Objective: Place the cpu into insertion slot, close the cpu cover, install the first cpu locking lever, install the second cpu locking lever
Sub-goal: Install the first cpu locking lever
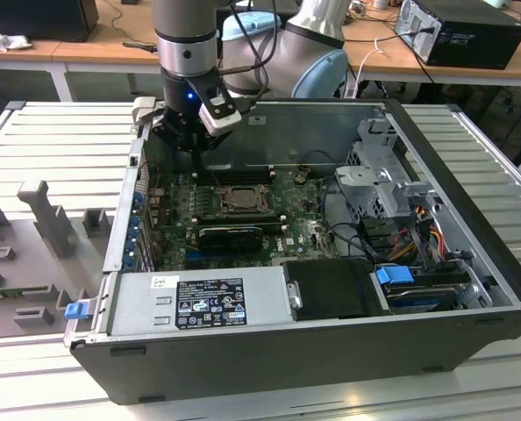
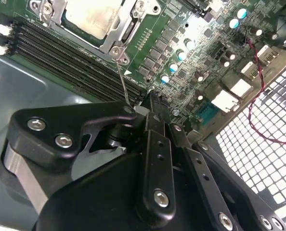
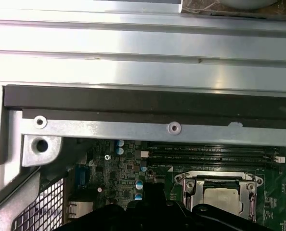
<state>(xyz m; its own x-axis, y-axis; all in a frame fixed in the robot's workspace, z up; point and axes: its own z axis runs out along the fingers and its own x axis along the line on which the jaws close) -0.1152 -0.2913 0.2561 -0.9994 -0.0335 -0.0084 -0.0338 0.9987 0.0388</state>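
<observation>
The cpu [image 2: 91, 17] [image 3: 222, 198], pale silver-grey on top, lies in the insertion slot [image 1: 234, 198] on the green motherboard. The cpu cover [image 2: 115, 30] [image 3: 219, 179] lies flat around it as a silver frame. One thin wire locking lever [image 2: 122, 77] rises from the socket's corner toward my gripper; its far end is hidden behind the gripper's black linkage. My gripper [image 2: 150, 98] [image 1: 196, 156] hangs just off the socket's corner, at the exterior view's left of it, above the memory slots. Its black fingers meet at the tips, and I see nothing between them.
Long black memory slots [image 2: 71, 60] run beside the socket. The case's back wall [image 3: 143, 72] and perforated rear panel [image 2: 263, 159] stand close to the gripper. A power supply [image 1: 203, 303], drive cage [image 1: 374, 180] and cables [image 1: 418, 237] take up the case's front and right.
</observation>
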